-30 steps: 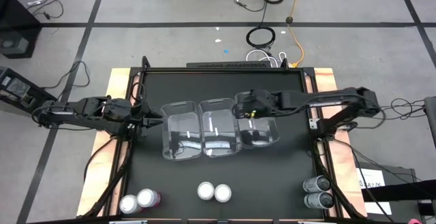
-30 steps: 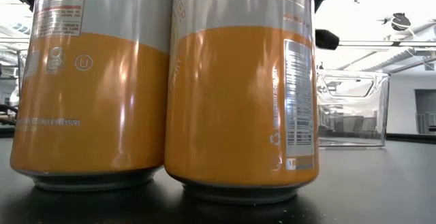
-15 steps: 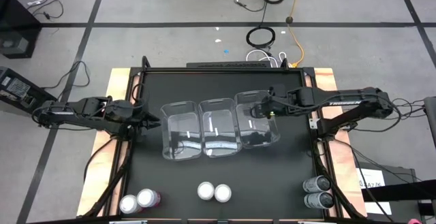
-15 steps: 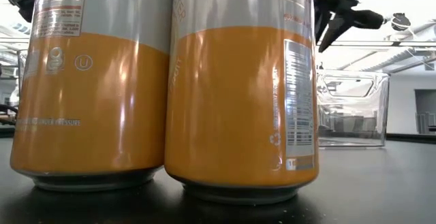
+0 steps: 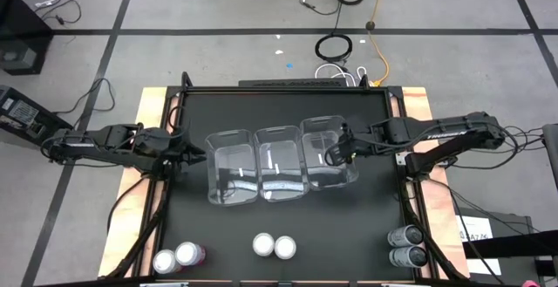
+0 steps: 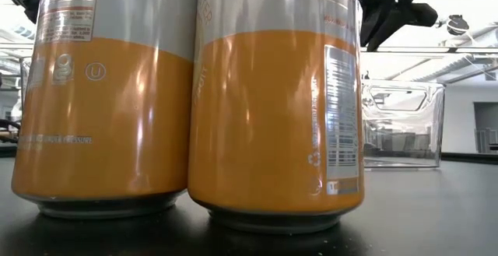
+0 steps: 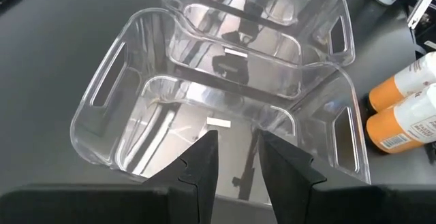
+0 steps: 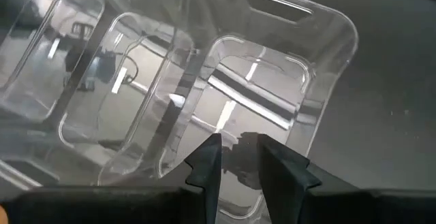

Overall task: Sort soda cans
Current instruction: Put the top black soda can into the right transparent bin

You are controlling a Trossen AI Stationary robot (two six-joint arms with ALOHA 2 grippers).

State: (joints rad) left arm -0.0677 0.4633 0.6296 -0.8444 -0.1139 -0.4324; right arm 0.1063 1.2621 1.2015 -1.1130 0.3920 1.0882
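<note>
Along the six o'clock edge of the black surface (image 5: 288,104) stand all six soda cans in pairs: the pink cans (image 5: 177,257) toward seven o'clock, the orange cans (image 5: 274,246) at six, and the grey cans (image 5: 405,245) toward five, the last pair upright too, seen at a slant. None is yet in the three clear bins (image 5: 279,164), which sit side by side at the centre and are bare inside. The left pincer (image 5: 199,156) hangs just off the nine o'clock bin, its fingers (image 7: 204,166) narrowly parted with nothing between them. The right pincer (image 5: 332,153) hovers over the three o'clock bin, fingers (image 8: 206,164) likewise a slim gap apart and gripping nothing. As for handling, the cans look like thin rigid metal with a glossy, slick wall; if full they would be fairly heavy for their size, if empty light and easy to dent or tip. The best hold is probably across the round body near mid-height, fingers on opposite sides, well below the silver rim. Each pair stands touching, so a finger has little room between neighbours; approaching from the outer side of a pair seems wiser, and the grey ones may tip.
</note>
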